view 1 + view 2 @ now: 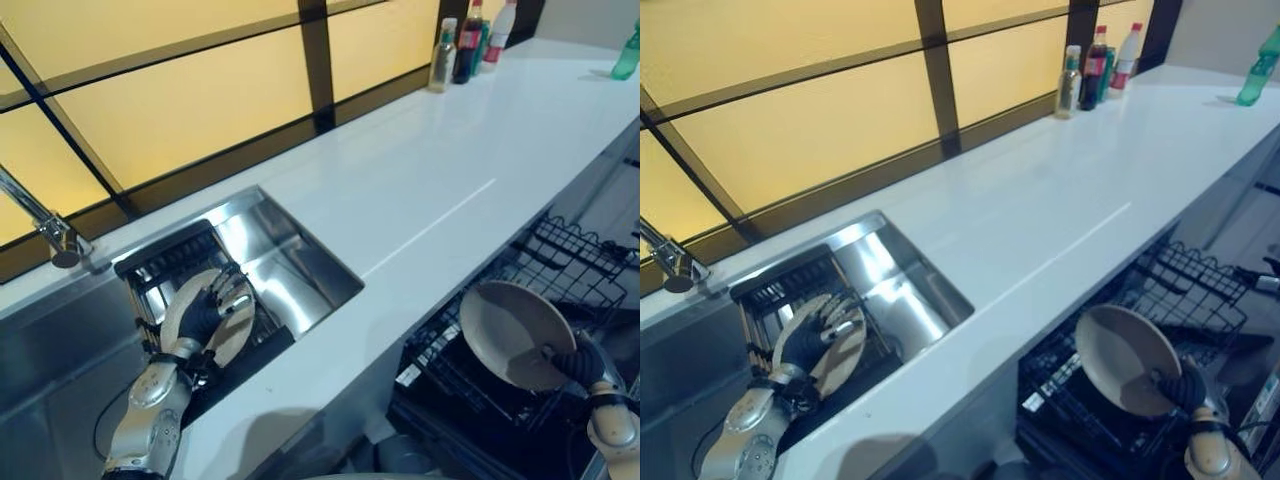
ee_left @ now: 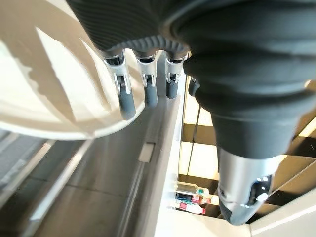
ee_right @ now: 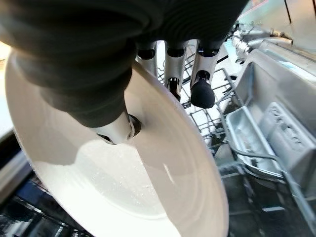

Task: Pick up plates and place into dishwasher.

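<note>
The white counter (image 1: 420,190) carries bottles (image 1: 468,45) at its far end. Below its front edge, a plate (image 1: 510,335) pinched by the right hand (image 1: 580,362) is over the dishwasher rack. In the sink (image 1: 290,270) set into the counter, the left hand (image 1: 205,312) lies spread against another plate (image 1: 238,335).

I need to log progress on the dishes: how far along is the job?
No plate looks seated in the dishwasher rack yet. In hand: the right robot hand pinches a plate over the rack. The left robot hand lies against another plate in the sink, not visibly gripping it. Both remain to be racked.
</note>
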